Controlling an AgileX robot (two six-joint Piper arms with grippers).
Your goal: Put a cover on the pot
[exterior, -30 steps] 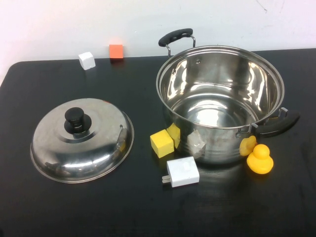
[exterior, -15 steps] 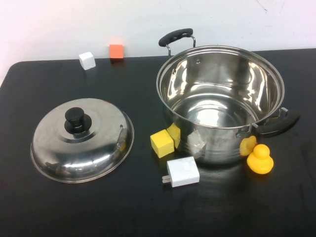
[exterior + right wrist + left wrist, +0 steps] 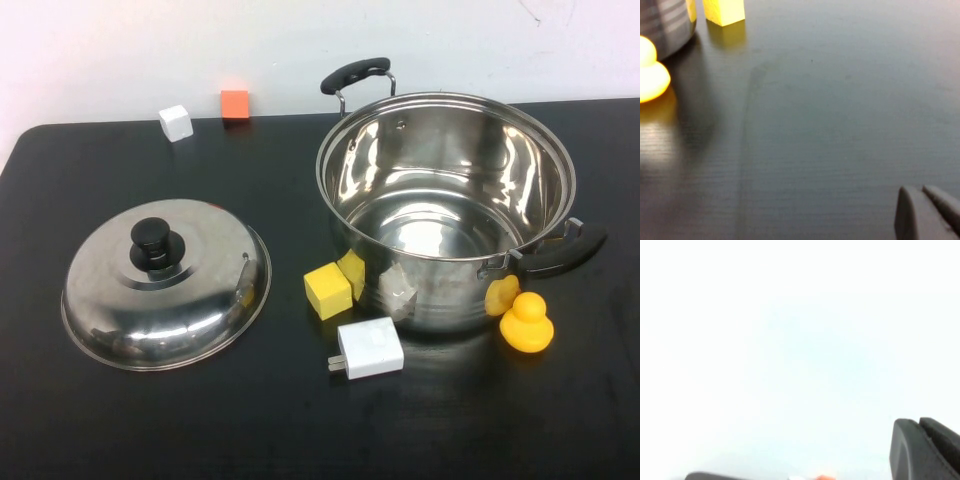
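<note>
The big shiny steel pot [image 3: 450, 290] with two black side handles stands open and empty at the right of the black table [image 3: 120, 420]. Its domed steel lid [image 3: 190, 300] with a black knob [image 3: 152, 240] lies on the table at the left, apart from the pot. Neither gripper shows in the high view. My left gripper [image 3: 917, 422] faces the white wall, its fingers together, holding nothing. My right gripper [image 3: 920, 189] hovers low over bare table, its fingers together and empty. The pot's wall [image 3: 665, 25] shows at the edge of the right wrist view.
A yellow cube [image 3: 328, 290], a white charger plug [image 3: 368, 348] and a yellow rubber duck [image 3: 527, 322] lie close against the pot's front. A white cube [image 3: 176, 122] and an orange cube [image 3: 235, 104] sit at the back edge. The duck [image 3: 650, 75] also shows in the right wrist view.
</note>
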